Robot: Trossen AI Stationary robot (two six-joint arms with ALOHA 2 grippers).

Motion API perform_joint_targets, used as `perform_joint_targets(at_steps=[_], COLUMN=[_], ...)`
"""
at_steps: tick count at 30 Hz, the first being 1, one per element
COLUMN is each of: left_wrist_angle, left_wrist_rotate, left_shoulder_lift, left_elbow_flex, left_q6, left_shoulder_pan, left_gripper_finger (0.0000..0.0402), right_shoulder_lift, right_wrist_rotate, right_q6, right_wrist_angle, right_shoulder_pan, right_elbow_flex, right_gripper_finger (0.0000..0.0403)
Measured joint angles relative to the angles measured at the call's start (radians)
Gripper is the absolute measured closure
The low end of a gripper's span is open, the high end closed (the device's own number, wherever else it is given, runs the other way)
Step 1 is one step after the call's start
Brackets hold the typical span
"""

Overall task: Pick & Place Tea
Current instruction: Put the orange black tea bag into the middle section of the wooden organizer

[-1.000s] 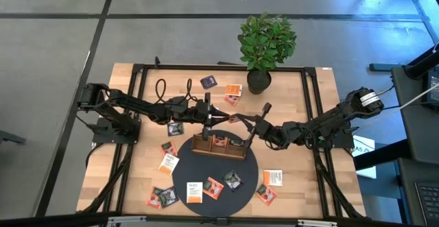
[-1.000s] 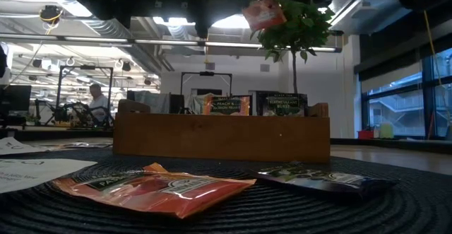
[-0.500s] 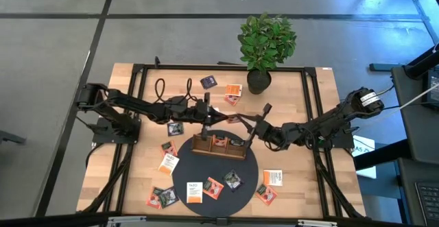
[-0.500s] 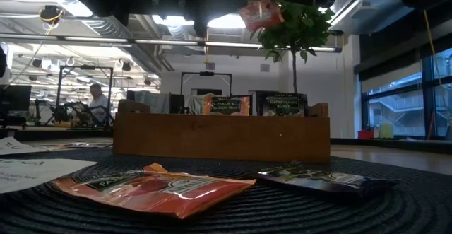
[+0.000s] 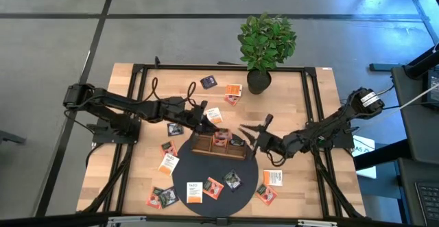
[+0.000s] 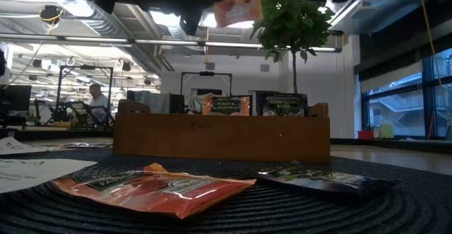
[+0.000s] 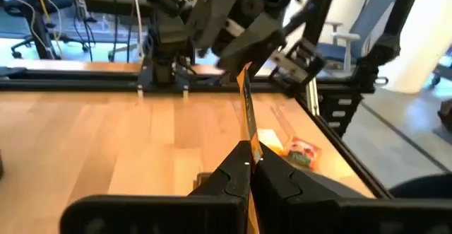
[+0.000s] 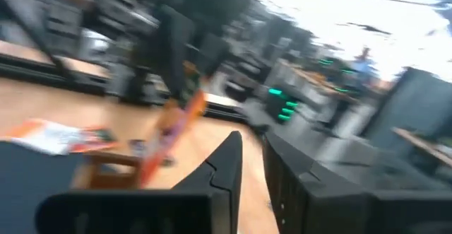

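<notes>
An orange tea sachet (image 6: pixel 238 8) is up in the air over the brown wooden tray (image 5: pixel 218 145), and my left gripper (image 5: pixel 208 121) is shut on it. In the left wrist view the sachet (image 7: pixel 247 110) shows edge-on, sticking out past the fingertips. My right gripper (image 5: pixel 256 126) stands a little to the tray's right, fingers slightly open with nothing between them, apart from the sachet (image 8: pixel 176 128). The tray stands on a round black mat (image 5: pixel 216 179) and holds upright sachets (image 6: pixel 226 105). More tea sachets (image 5: pixel 204 188) lie flat on the mat and the table. My left gripper pinches one end of the orange sachet (image 7: pixel 249 149) between its two fingers. The fingers come about level from the table's left. The sachet stands out beyond the fingertips, edge-on, lifted clear above the tray.
A potted plant (image 5: pixel 266 45) stands at the table's far edge. Loose sachets lie on the near left (image 5: pixel 167 163), near right (image 5: pixel 272 177) and far middle (image 5: pixel 233 90) of the table. A black frame (image 5: pixel 312 103) runs around the tabletop.
My right gripper has come away from the orange sachet and moved a little toward the table's near edge. The sachet stays with my left gripper, which has turned and carried it a little toward the table's left, still clear above the tray.
</notes>
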Motion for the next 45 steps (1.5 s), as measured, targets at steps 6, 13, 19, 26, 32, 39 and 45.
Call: perform_joint_targets(at_steps=[6,13,19,26,32,39,45], left_wrist_angle=[0.003,0.002,-0.003,-0.02,-0.021,-0.03,-0.032], left_wrist_rotate=[-0.012,-0.011,-0.011,-0.011,-0.011,-0.002,-0.001], left_shoulder_lift=[0.0,0.0,0.0,0.0,0.0,0.0,0.0], left_elbow_flex=[0.0,0.0,0.0,0.0,0.0,0.0,0.0], left_q6=[0.027,0.05,0.048,0.048,0.048,0.09,0.092], left_shoulder_pan=[-0.032,-0.046,-0.046,-0.046,-0.046,-0.046,-0.046], left_gripper_finger=[0.0399,0.0399,0.0399,0.0399,0.0397,0.0398,0.04], right_shoulder_lift=[0.0,0.0,0.0,0.0,0.0,0.0,0.0], right_wrist_rotate=[-0.125,-0.126,-0.242,-0.309,-0.31,-0.424,-0.646], right_q6=[0.02,0.037,0.063,0.089,0.088,0.267,0.353], right_wrist_angle=[-0.063,-0.088,-0.086,-0.061,-0.026,-0.018,-0.019], right_shoulder_pan=[0.0,0.0,-0.003,-0.025,-0.049,-0.132,-0.2], right_elbow_flex=[0.0,0.0,0.0,0.0,0.0,0.0,0.0], right_gripper_finger=[0.0364,0.0365,0.0362,0.0283,0.0204,0.0189,0.0211])
